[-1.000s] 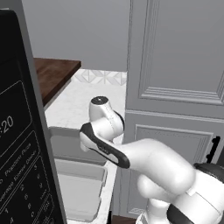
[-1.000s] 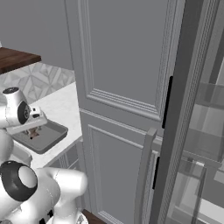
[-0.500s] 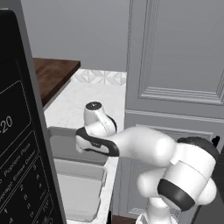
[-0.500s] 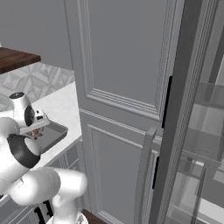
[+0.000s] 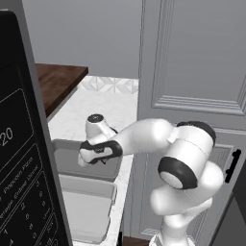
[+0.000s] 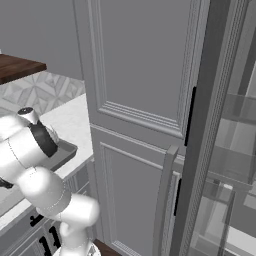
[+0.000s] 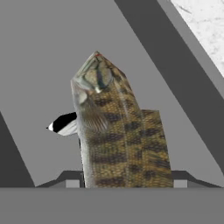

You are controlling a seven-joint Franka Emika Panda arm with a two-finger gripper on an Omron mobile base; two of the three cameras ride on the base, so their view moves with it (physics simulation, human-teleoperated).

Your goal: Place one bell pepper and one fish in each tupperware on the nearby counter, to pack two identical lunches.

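A: End effector point(image 7: 123, 186) clamped on the tan fish point(image 7: 117, 135), jaws fairly wide, mid-frame in hand view, over the grey tupperware point(image 5: 67, 146).

B: Risk?

A: Released tilted, it could catch the rim and slide off. White marble surface point(image 5: 103, 108) centre-left; grey cabinet door point(image 6: 135, 75) right.

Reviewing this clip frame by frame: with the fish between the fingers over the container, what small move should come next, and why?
Probably lower a little, then release. In the hand view the tan fish hangs between the fingertips above the tupperware floor, and the gripper sits over the far container.
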